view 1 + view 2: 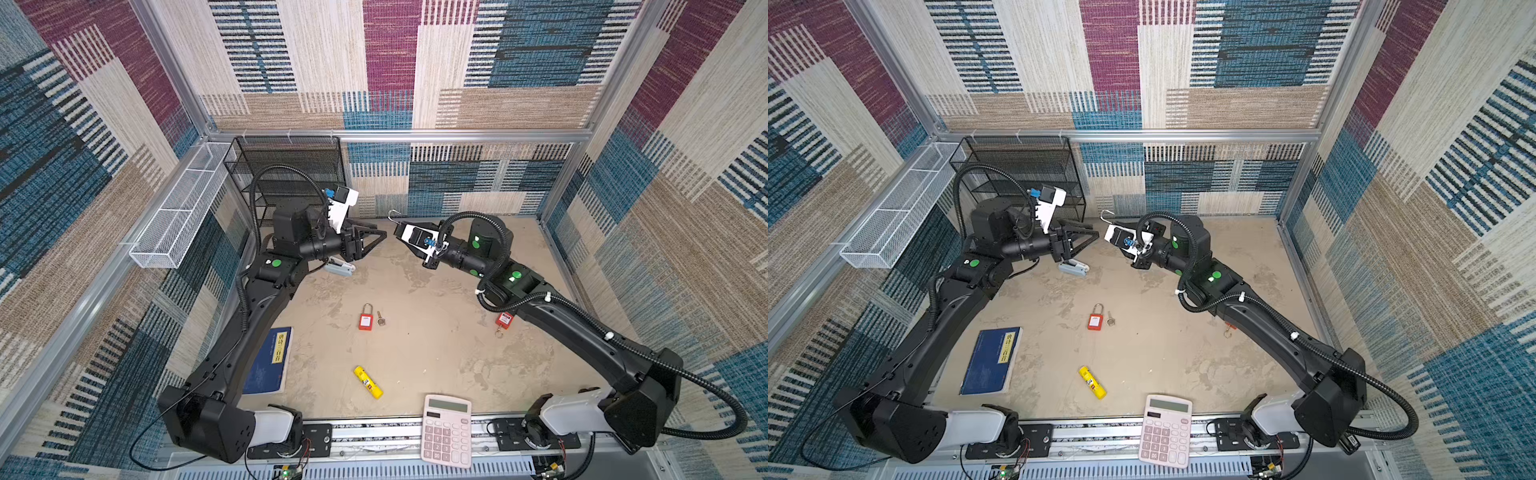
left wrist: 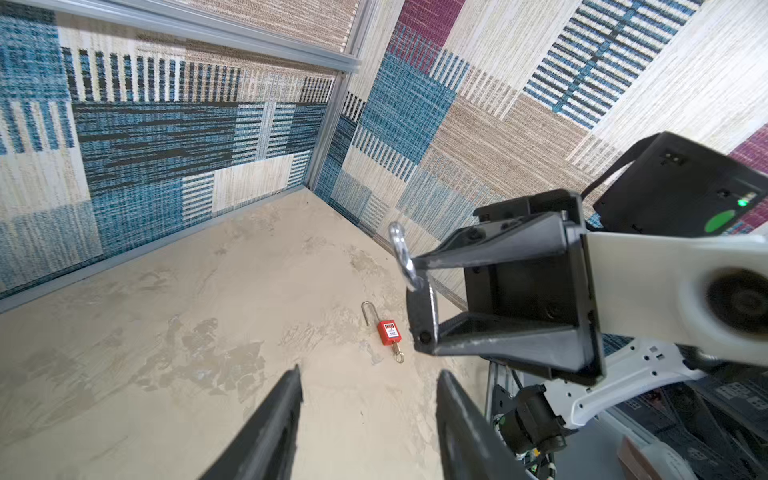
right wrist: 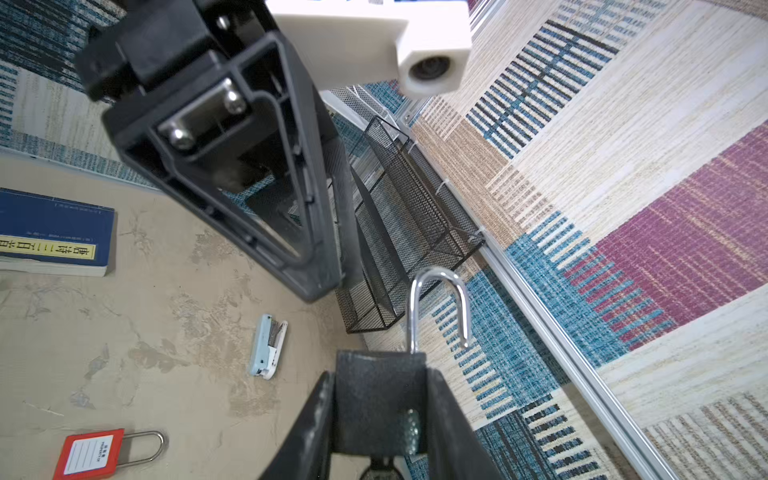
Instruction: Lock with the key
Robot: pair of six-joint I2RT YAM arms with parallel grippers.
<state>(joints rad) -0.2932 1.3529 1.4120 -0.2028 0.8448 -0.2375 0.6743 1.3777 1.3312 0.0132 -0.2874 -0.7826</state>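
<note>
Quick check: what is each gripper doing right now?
Left gripper: open, empty.
Right gripper: shut on the black padlock, shackle open.

You see the whole desk [image 1: 436,353] from high above in both top views, while the wrist cameras closely face each other.

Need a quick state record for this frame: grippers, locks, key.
left gripper: open, empty, raised
right gripper: shut on black padlock, raised
black padlock shackle: open
red padlock, table centre: shackle closed; key lies beside it, apart
second red padlock: on table by right arm, shackle open
task: not yet locked
</note>
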